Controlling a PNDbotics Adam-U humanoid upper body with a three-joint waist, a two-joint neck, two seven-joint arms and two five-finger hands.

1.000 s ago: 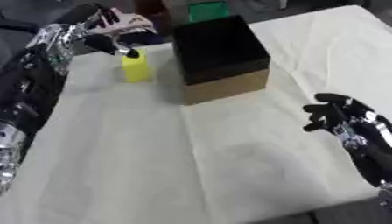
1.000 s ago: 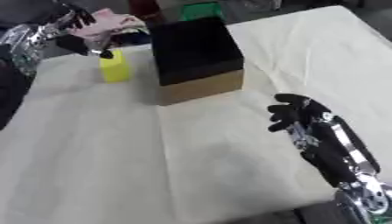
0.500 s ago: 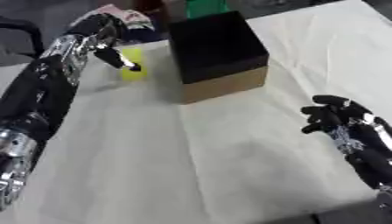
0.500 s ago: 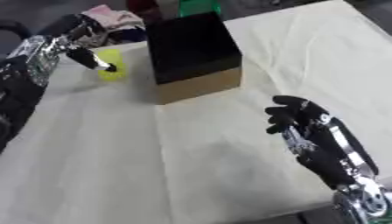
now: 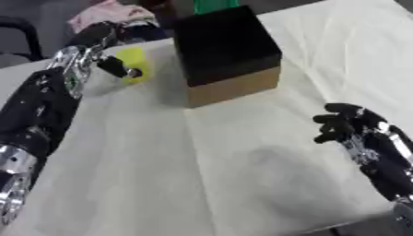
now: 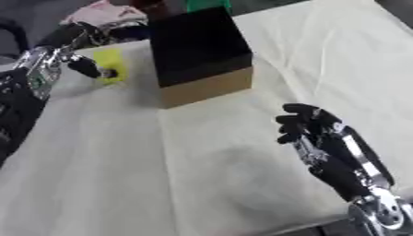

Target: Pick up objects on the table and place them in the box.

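A small yellow block [image 5: 134,63] stands on the white table cloth [image 5: 202,175], just left of the box. The box [image 5: 227,50] is black inside with a tan cardboard front and stands open at the back middle. My left hand [image 5: 95,40] reaches in from the left. Its thumb lies across the block's near side and its fingers curl behind the block. My right hand [image 6: 310,126] rests at the lower right with relaxed fingers pointing left and holds nothing. How far the left fingers reach along the block's far side is hidden.
A pink cloth [image 5: 106,11] lies behind the block at the far edge. A green thing [image 5: 215,5] and a dark red thing [image 5: 158,6] stand behind the box. A black chair [image 5: 19,28] shows at the far left. The table's front edge [image 5: 322,226] runs close below my right hand.
My left hand has come down from above the yellow block and is still open. The whole view has tilted, so the camera moved. The right hand has stayed put.
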